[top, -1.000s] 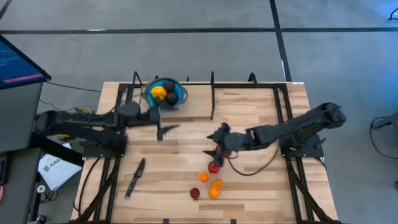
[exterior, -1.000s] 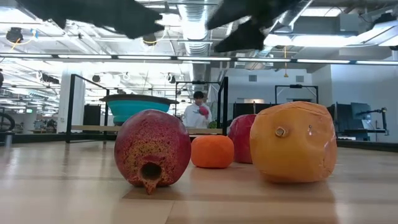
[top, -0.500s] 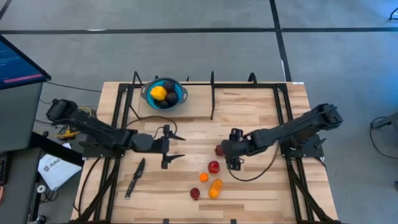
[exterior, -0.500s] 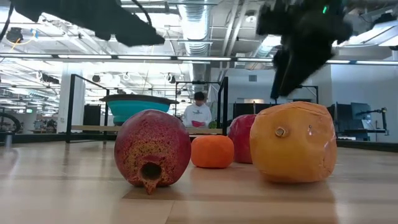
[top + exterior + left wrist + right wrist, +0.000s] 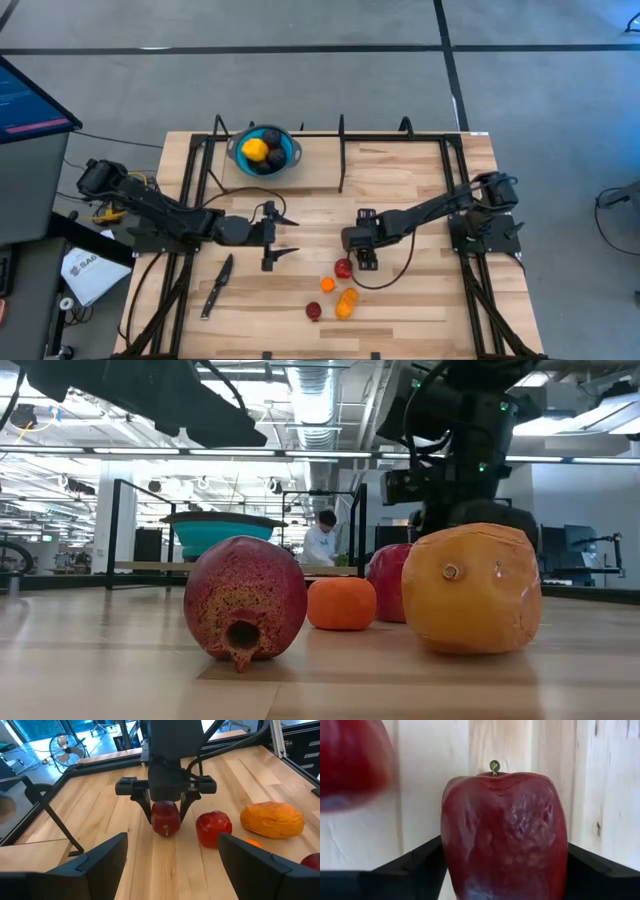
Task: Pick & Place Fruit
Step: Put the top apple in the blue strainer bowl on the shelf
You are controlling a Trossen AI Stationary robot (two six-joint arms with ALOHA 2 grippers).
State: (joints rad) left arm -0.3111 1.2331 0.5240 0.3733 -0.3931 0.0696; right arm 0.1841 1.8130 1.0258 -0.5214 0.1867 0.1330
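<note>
your right gripper straddles the apple, fingers apart; closing off-centre could squirt it away. left gripper waits, fingers apart.

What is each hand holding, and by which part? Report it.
Left hand: nothing. Right hand flanks the red toy apple's sides; grip cannot be told.

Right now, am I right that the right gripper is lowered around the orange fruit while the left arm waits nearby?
Not quite: the right gripper is lowered around a red apple, not the orange fruit, as the left wrist view shows. The left gripper does wait nearby.
</note>
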